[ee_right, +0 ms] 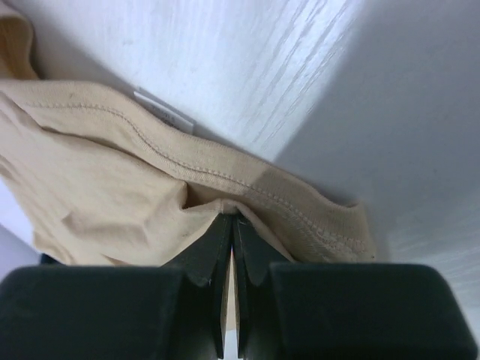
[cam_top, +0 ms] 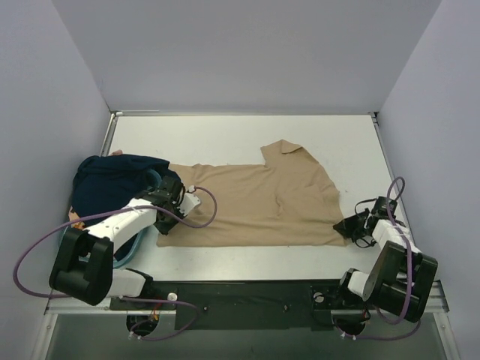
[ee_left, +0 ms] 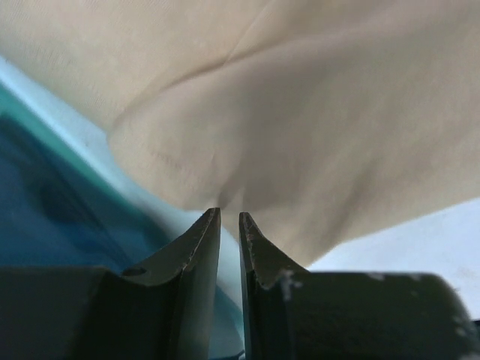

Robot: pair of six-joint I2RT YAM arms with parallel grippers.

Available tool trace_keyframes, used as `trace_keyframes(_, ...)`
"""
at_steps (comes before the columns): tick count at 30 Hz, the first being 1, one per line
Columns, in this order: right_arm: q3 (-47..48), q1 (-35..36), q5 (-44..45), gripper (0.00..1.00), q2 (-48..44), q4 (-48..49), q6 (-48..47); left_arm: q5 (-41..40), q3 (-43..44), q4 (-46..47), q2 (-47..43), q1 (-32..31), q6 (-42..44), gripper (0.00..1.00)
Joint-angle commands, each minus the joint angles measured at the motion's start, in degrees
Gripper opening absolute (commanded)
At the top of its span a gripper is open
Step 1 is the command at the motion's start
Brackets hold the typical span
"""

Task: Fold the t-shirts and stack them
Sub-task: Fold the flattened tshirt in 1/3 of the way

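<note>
- The tan shirt (cam_top: 262, 202) lies spread flat across the middle of the bench (cam_top: 225, 135), with its collar to the right and its hem to the left.
- The left arm reaches forward and to the right, low over the teal basket (cam_top: 129, 257). The left claw (cam_top: 180, 199) sits at the shirt's left edge.
- In the left wrist view, the left claw (ee_left: 229, 217) is narrow, with only a slit between the fingers. The cloth humps up right at the tips, but we cannot tell whether it is pinched.
- The right arm is folded back on itself, with its wrist low and pointing left. The right claw (cam_top: 347, 226) sits at the shirt's near right corner.
- In the right wrist view, the right claw (ee_right: 231, 219) is clamped on the stitched edge, and cloth bunches around the tips.
- The navy shirt (cam_top: 112, 180) is heaped over the basket at the left, touching the tan shirt.
</note>
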Motion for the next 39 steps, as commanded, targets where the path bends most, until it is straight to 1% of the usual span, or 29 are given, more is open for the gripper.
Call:
trace_keyframes(1, 0.4, -5.4, 0.1, 0.00, 5.7, -1.7, 2.6, -2.0, 1.3, 7.3, 4.0, -4.7, -1.6, 0.27)
trace_keyframes(3, -0.4, -7.3, 1.0, 0.00, 7.0, -2.7, 3.5, -2.0, 1.3, 7.9, 4.8, -6.3, -1.3, 0.27)
trace_keyframes(6, -0.9, -11.4, 3.1, 0.00, 6.0, -8.3, 2.9, -2.3, 0.1, 8.9, 6.5, -8.9, -0.3, 0.27)
trace_keyframes(7, -0.6, -14.4, 5.3, 0.00, 5.3, -9.2, 2.3, -3.0, -0.5, 8.5, 8.0, -11.8, 0.0, 0.27)
trace_keyframes(8, 0.1, -15.6, 7.9, 0.00, 3.2, -11.3, 1.8, -2.8, -0.8, 8.3, 8.4, -13.2, 0.4, 0.27)
trace_keyframes(9, 0.8, -18.3, 9.2, 0.00, 2.2, -12.4, 1.1, -2.1, -1.7, 8.5, 9.4, -16.7, 1.0, 0.27)
trace_keyframes(10, 2.7, -20.5, 11.7, 0.00, 0.5, -14.8, 0.4, -0.7, -2.2, 8.9, 9.9, -18.4, 1.4, 0.27)
trace_keyframes(11, 3.5, -21.5, 12.5, 0.00, -0.1, -15.8, -0.4, 0.2, -2.8, 9.4, 10.3, -21.2, 1.5, 0.27)
trace_keyframes(13, 5.6, -23.6, 13.6, 0.00, -0.7, -19.3, -0.8, 3.5, -2.3, 8.6, 11.2, -24.6, 1.7, 0.27)
trace_keyframes(17, 6.2, -26.3, 13.0, 0.00, 0.2, -18.8, 0.0, 7.3, 0.9, 5.5, 11.4, -26.0, 2.3, 0.27)
trace_keyframes(20, 10.9, -26.1, 12.4, 0.00, 0.7, -18.0, -2.3, 7.9, 3.1, -0.9, 10.5, -25.8, 4.2, 0.28)
trace_keyframes(21, 12.2, -25.6, 12.0, 0.00, 1.6, -17.6, -2.6, 9.3, 3.9, -2.6, 10.2, -25.6, 4.5, 0.29)
trace_keyframes(23, 16.7, -22.1, 11.2, 0.02, 3.1, -17.9, -4.2, 9.9, 6.6, -9.3, 9.4, -24.9, 5.4, 0.31)
trace_keyframes(24, 20.7, -17.4, 12.3, 0.07, 3.4, -18.0, -5.7, 10.5, 9.6, -13.8, 9.0, -24.0, 6.0, 0.33)
trace_keyframes(25, 25.3, -11.6, 14.5, 0.10, 3.7, -18.6, -7.1, 11.3, 11.3, -15.5, 8.8, -23.2, 6.2, 0.34)
trace_keyframes(26, 27.7, -8.9, 15.6, 0.18, 4.1, -18.9, -9.9, 12.0, 16.3, -19.4, 9.1, -21.0, 6.5, 0.35)
trace_keyframes(27, 33.3, -3.4, 18.3, 0.22, 5.5, -19.7, -11.1, 14.0, 19.0, -21.3, 9.5, -19.9, 6.6, 0.36)
trace_keyframes(28, 36.5, -1.4, 19.7, 0.31, 6.3, -20.4, -12.9, 15.1, 25.8, -25.4, 11.3, -17.2, 6.7, 0.38)
trace_keyframes(29, 42.7, 2.7, 21.0, 0.33, 9.0, -22.5, -13.6, 17.5, 29.2, -27.3, 12.8, -16.0, 6.9, 0.38)
trace_keyframes(30, 45.5, 4.5, 21.1, 0.36, 10.6, -23.8, -14.7, 18.7, 36.3, -30.9, 15.5, -13.4, 7.0, 0.39)
trace_keyframes(31, 50.6, 7.3, 20.3, 0.36, 13.6, -25.8, -15.5, 21.0, 40.1, -32.4, 16.7, -11.0, 7.2, 0.40)
trace_keyframes(32, 52.7, 9.1, 19.4, 0.38, 15.0, -26.1, -16.7, 21.6, 45.2, -34.1, 19.4, -10.1, 7.3, 0.40)
trace_keyframes(33, 56.3, 12.0, 16.5, 0.40, 17.9, -26.6, -17.2, 21.7, 48.1, -34.4, 20.6, -8.2, 6.9, 0.40)
trace_keyframes(34, 57.7, 13.0, 14.7, 0.42, 19.7, -26.7, -17.7, 21.0, 51.9, -33.4, 23.0, -7.5, 6.2, 0.40)
trace_keyframes(35, 60.4, 15.1, 10.8, 0.42, 22.5, -27.0, -17.8, 19.7, 54.1, -32.5, 24.1, -5.8, 5.1, 0.40)
trace_keyframes(37, 63.4, 17.2, 7.1, 0.42, 26.8, -27.1, -17.3, 17.5, 61.3, -30.1, 27.9, -4.1, 5.0, 0.40)
trace_keyframes(39, 65.9, 18.7, 6.0, 0.43, 30.7, -26.6, -15.7, 16.7, 65.6, -27.1, 32.1, -2.4, 6.0, 0.41)
